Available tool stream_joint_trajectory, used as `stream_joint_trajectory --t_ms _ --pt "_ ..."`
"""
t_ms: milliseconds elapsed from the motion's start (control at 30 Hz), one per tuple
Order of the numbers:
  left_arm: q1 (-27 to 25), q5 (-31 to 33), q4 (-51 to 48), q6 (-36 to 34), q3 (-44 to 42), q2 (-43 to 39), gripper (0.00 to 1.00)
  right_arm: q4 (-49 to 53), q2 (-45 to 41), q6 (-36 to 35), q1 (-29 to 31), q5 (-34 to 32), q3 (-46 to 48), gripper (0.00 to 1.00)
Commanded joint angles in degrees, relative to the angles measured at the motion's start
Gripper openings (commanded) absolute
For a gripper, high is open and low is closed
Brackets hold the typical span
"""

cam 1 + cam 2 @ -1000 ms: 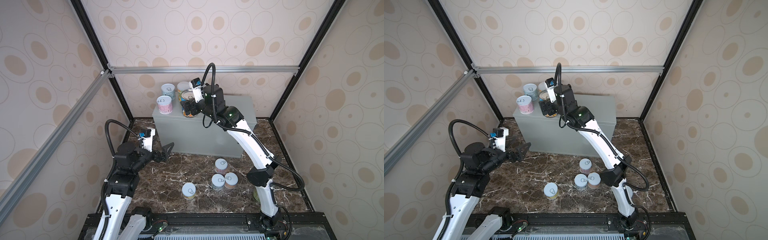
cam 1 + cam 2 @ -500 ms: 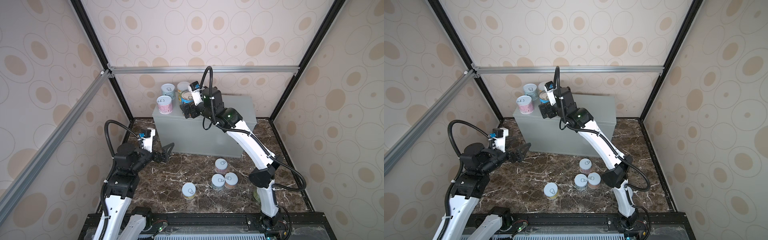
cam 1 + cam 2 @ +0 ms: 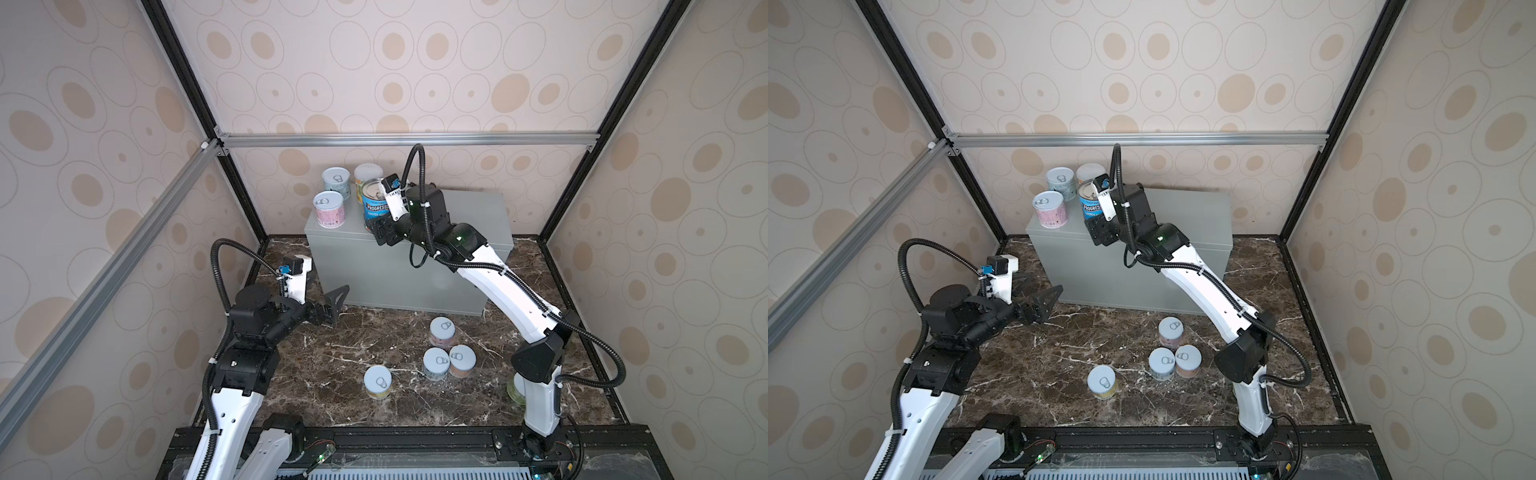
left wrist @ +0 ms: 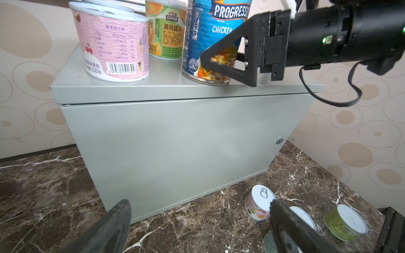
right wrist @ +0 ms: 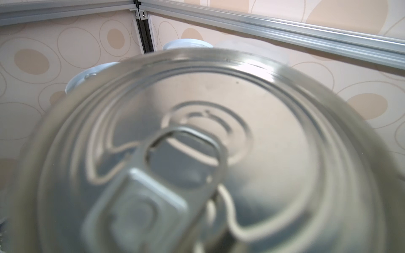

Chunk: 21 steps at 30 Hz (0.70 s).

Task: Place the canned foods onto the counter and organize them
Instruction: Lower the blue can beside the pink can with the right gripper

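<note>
**Right jaws at the Progresso soup can (image 3: 375,205), left jaws spread wide**

My right jaws sat low at the front of the blue soup can, over the left part of the counter (image 3: 465,214). From my left wrist camera, one black jaw crossed the can's lower label and the other was hidden behind it. I could not tell whether I was clenched on the can or clear of it. The can's base rested on the counter's grey top, close to the front edge. My right wrist camera saw little but its silver pull-tab lid (image 5: 197,153), blurred and filling the view.

My left jaws were released, spread wide and empty. They hovered low over the marble floor (image 3: 332,365) near the counter's left front corner, facing its plain grey front with the small round lock (image 4: 279,140).

Three shorter cans stood upright on the counter with the soup can. A pink can (image 3: 328,210) was at the front left corner, with a teal-labelled can (image 3: 336,183) behind it. A yellow-peach can (image 3: 368,176) was just behind the soup can.

Four short cans stood on the marble with their pale lids up. One (image 3: 442,331) was nearest the counter and two (image 3: 436,363) (image 3: 462,360) touched each other just in front of it. One (image 3: 377,381) stood apart to the left. A green-labelled can (image 3: 513,390) showed partly behind my right arm (image 3: 490,282) at its base.
</note>
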<state>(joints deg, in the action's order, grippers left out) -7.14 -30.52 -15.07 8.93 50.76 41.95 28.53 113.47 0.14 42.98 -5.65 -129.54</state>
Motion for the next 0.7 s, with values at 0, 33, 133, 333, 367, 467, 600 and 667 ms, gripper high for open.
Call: stream_joint_trajectory --t_ms 0,33,133,333,367,467,600,667 --pt "-0.42 -0.33 1.01 -1.63 0.65 -0.2 0.98 -2.77 0.97 -0.41 -0.44 0.69 -1.77 0.77" --pt "-0.42 -0.33 0.99 -1.63 0.65 -0.2 0.98 -2.91 1.58 -0.2 -0.4 0.57 -1.72 0.75" --pt "-0.5 -0.28 1.01 -1.72 0.7 -0.12 0.98 -3.45 3.05 0.18 -0.44 -0.03 -4.38 0.73" --pt "-0.95 0.44 0.9 -2.07 0.65 -0.03 0.98 -3.62 5.76 0.85 -0.52 -0.32 -6.93 0.72" --pt "-0.95 0.55 0.86 -2.14 0.65 -0.03 0.98 -3.44 6.24 0.89 -0.49 -0.22 -7.39 0.72" --pt "-1.12 0.73 0.75 -2.25 0.62 -0.07 0.98 -3.33 7.0 0.91 -0.53 -0.17 -8.1 0.72" --pt "-1.17 0.9 0.66 -2.34 0.59 -0.27 0.98 -3.38 7.76 0.78 -0.71 -0.41 -8.9 0.72" --pt "-1.21 0.98 0.51 -2.42 0.68 -0.29 0.98 -3.04 8.36 0.82 -0.78 -0.41 -9.74 0.72"
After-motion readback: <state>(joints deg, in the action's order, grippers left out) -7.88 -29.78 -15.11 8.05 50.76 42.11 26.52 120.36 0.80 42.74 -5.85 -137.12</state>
